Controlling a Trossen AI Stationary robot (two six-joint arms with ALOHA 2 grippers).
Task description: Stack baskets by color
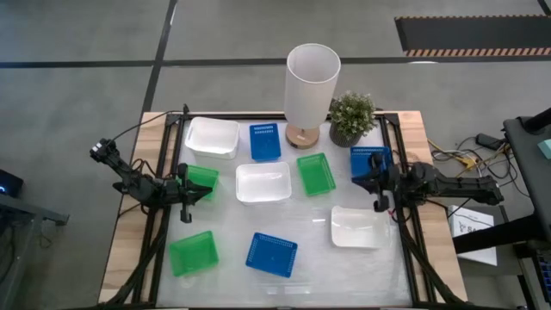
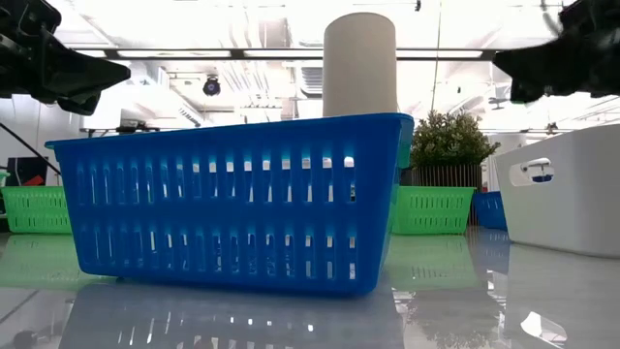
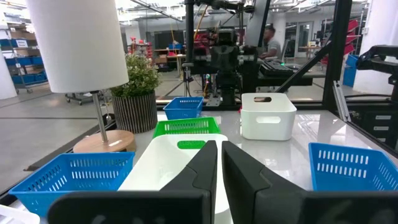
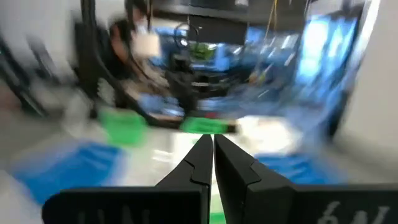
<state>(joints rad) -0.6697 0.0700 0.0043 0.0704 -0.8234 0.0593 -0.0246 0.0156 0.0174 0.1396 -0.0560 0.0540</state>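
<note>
Baskets: nine shallow plastic baskets lie unstacked on my glossy white table point(image 1: 314, 258).
White baskets: back left point(image 1: 212, 137), centre point(image 1: 263, 182), front right point(image 1: 357, 226).
Blue baskets: back centre point(image 1: 265, 142), front centre point(image 1: 271, 254), right edge point(image 1: 368, 160).
Green baskets: left edge point(image 1: 203, 179), front left point(image 1: 193, 253), centre right point(image 1: 316, 173).
My left gripper point(image 1: 184, 213): jaws closed, empty, beside the left-edge green basket.
My right gripper point(image 1: 378, 205): jaws closed, empty, near the right-edge blue basket.
Rear items: tall white cylinder lamp point(image 1: 312, 84), potted plant point(image 1: 351, 117).

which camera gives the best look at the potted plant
The high view: the potted plant shows whole beside the lamp. The left wrist view shows it partly behind the lamp; the low view shows mostly its leaves.
</note>
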